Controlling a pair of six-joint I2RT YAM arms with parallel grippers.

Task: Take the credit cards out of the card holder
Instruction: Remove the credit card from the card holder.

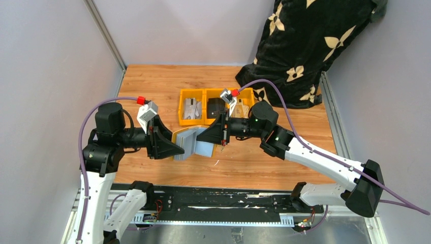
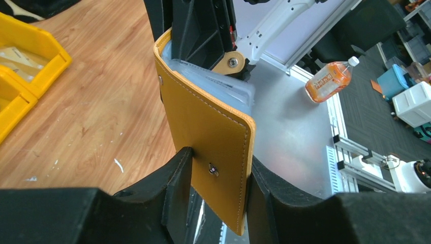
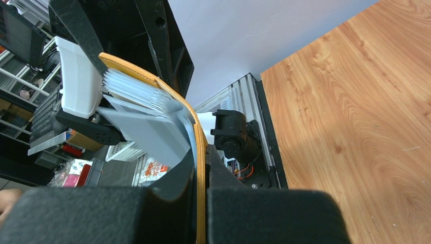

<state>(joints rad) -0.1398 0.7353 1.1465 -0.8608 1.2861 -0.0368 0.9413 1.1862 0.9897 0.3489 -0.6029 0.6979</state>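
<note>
Left wrist: fingers [image 2: 179,185] part open around card holder [image 2: 211,124].

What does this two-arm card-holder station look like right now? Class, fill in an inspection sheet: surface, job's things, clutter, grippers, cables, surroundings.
Surface: wooden table, a few pale marks.
Job's things: card holder open, held up by the right gripper; credit cards still tucked in its grey pockets.
Clutter: yellow bins at the back, small items inside; black floral bag in the far right corner.
Grippers: left gripper part open around one flap; right gripper shut on the other flap's edge.
Cables: left purple cable and right purple cable loop from the wrists, clear of the holder.
Surroundings: grey walls; orange bottle off the table.
</note>
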